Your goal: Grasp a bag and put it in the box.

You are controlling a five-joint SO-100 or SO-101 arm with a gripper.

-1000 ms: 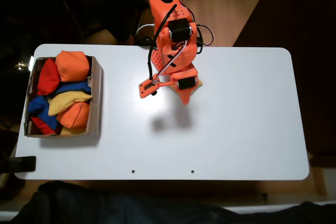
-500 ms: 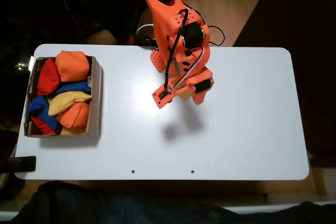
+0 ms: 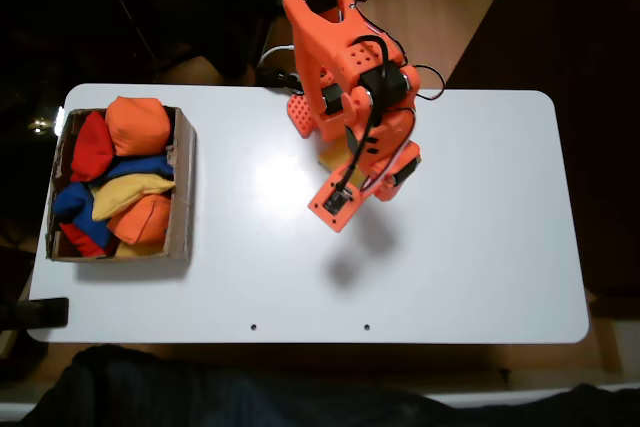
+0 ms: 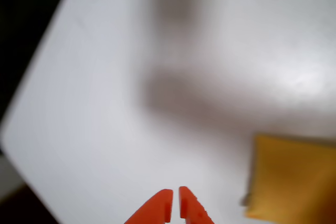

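- We see that the arm [image 3: 350, 97] has swung toward the right of the fixed view over the last second: its lower end sat near the table's middle a second ago, went further right half a second ago, and now hangs lower and further right again.
- Its shadow [image 3: 343, 269] on the table [image 3: 480, 247] has moved with it, down and to the right.
- The gripper [image 4: 174, 203] enters the wrist view from the bottom edge; its two orange tips lie almost together with a thin slit between them and hold nothing, so we call it closed and empty.
- The bag [image 4: 291, 182] lies flat on the table at the lower right of the wrist view, to the right of the tips and apart from them.
- In the fixed view we see a sliver of yellow [image 3: 330, 157] under the arm; a second ago a bit of yellow peeked out by the arm's right edge.
- The wrist view is blurred, with the arm's shadow as a soft dark patch above the tips.
- The box [image 3: 183, 197] sits at the table's left end, well apart from the arm, just where it was a second ago.
- Its load looks the same to us: orange, red, blue and yellow beanbags [image 3: 135, 192] piled inside.
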